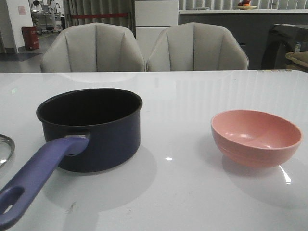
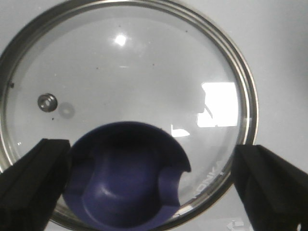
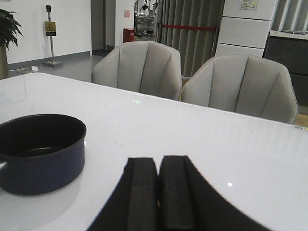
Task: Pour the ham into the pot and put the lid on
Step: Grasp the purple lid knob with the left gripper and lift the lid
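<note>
The dark navy pot [image 1: 91, 127] stands at the left of the table, its periwinkle handle [image 1: 33, 185] pointing toward the front edge. It also shows in the right wrist view [image 3: 41, 151]. Only an edge of the glass lid [image 1: 4, 149] shows at the far left; in the left wrist view the lid [image 2: 130, 72] lies flat on the table. My left gripper [image 2: 151, 185] is open just above it, its fingers [image 2: 29, 183] either side of the blue-purple knob [image 2: 127, 178], apart from it. My right gripper [image 3: 159, 163] is shut and empty, low over the table. No ham shows.
A pink bowl [image 1: 256, 137] stands at the right of the table; what I see of its inside holds nothing, and its near wall hides the bottom. Two grey chairs [image 1: 94, 48] stand behind the far edge. Neither arm shows in the front view.
</note>
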{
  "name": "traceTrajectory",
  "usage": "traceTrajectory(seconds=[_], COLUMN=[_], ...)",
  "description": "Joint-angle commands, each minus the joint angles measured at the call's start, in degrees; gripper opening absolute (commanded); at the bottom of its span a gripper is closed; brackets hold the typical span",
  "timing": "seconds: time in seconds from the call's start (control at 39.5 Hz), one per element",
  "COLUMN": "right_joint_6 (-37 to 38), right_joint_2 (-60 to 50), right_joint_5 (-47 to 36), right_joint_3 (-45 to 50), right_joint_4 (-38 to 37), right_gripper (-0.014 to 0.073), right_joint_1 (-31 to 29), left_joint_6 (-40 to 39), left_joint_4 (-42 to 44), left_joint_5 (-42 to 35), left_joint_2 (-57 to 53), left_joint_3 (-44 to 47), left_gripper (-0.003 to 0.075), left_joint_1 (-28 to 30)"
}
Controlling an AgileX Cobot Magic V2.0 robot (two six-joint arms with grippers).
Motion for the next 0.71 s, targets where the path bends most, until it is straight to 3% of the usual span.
traceTrajectory(seconds=[0.0, 0.33, 0.68], right_joint_6=[-0.4, -0.4, -0.4], right_joint_2=[0.6, 0.6, 0.6], right_joint_5=[-4.7, -4.7, -4.7], right_joint_3=[-1.5, -1.5, -1.5], right_joint_4=[-0.5, -0.5, -0.5], right_gripper=[0.0137, 0.0137, 0.0137], right_joint_1=[0.0, 0.0, 0.0], left_joint_6=[-0.1, -0.1, -0.1], left_joint_4=[-0.1, 1.0, 1.3], left_joint_5=[0.4, -0.6, -1.0], left_joint_2=[-1.6, -0.7, 0.8], left_joint_3=[-1.5, -1.5, -1.5], left_gripper=[0.0691, 0.0687, 0.06], left_joint_1=[0.0, 0.0, 0.0])
